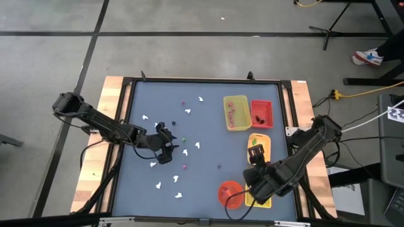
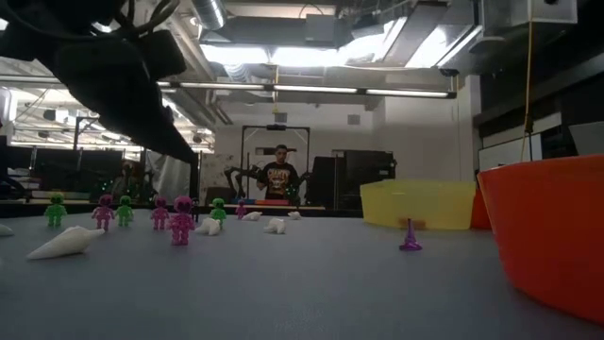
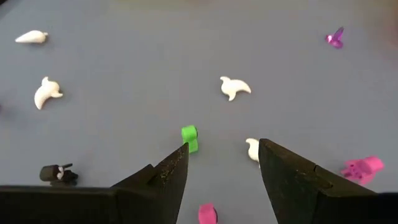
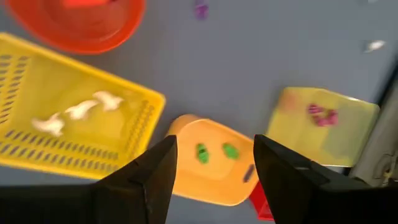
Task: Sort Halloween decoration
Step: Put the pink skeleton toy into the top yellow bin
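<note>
L gripper (image 1: 165,150) sits low over the mid-left of the table (image 1: 208,183), fingers apart, nothing between them. R gripper (image 1: 255,165) hovers above the tray cluster on the right side, fingers also spread, empty.

Decorations: most are loose on the table. White ghosts (image 1: 197,145) are scattered around and below the L gripper; pink bits (image 1: 184,166) and a green figure (image 3: 189,137) lie near it. In the left wrist view the green figure lies just ahead of one fingertip, a ghost (image 3: 252,149) just beside the other finger, a pink piece (image 3: 207,213) between the fingers close in, and a dark piece (image 3: 57,174) off to the side.

Already sorted: three ghosts in the slotted yellow basket (image 4: 134,134), two green figures in the orange tray (image 4: 214,180), pink ones in the yellow tray (image 1: 235,111), dark bits in the red tray (image 1: 261,113). The bowl (image 1: 230,191) is near the R arm; a red piece visible inside.

Judgement: step in hand = L arm picking the next loose piece, prob. the green figure.

How to do it well:
- Shift so the fingers straddle the green figure alone; the ghost and pink piece are close enough to get pinched w/ it or knocked away.
- Descend straight, close only once centred; the piece is tiny and may pop out if caught on an edge.
- Then carry to the orange tray w/ the other greens. R arm hangs over the trays, so watch clearance.
</note>
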You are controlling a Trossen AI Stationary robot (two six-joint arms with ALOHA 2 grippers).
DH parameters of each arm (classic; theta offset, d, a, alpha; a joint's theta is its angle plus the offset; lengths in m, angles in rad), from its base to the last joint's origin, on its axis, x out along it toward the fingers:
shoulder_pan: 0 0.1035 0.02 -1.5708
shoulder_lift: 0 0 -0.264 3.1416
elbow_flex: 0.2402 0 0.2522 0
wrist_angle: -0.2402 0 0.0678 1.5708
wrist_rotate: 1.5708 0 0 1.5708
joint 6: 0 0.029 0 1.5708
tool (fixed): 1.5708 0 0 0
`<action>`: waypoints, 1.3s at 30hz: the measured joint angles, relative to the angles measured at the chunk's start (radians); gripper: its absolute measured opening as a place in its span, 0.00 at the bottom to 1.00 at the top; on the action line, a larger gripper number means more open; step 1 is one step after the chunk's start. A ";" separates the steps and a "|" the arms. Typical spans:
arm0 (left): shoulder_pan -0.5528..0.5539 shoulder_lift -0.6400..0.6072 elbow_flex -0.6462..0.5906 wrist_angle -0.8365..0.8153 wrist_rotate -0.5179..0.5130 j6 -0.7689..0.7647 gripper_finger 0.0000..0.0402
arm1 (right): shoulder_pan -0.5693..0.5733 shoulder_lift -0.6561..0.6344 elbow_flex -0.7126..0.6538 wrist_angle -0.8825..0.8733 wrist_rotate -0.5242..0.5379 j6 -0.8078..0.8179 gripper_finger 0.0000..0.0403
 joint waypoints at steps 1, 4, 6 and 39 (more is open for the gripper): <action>0.000 0.003 0.000 -0.005 0.003 0.000 0.44 | 0.000 -0.012 0.000 0.000 0.020 0.003 0.52; 0.000 0.014 0.000 -0.019 0.012 0.000 0.45 | 0.000 -0.049 0.000 0.001 0.075 0.008 0.52; 0.000 0.014 0.000 -0.049 0.014 -0.001 0.44 | 0.000 -0.070 0.000 0.001 0.106 0.009 0.52; 0.000 0.133 0.000 -0.079 0.024 -0.008 0.44 | 0.000 -0.215 0.000 -0.005 0.227 0.009 0.52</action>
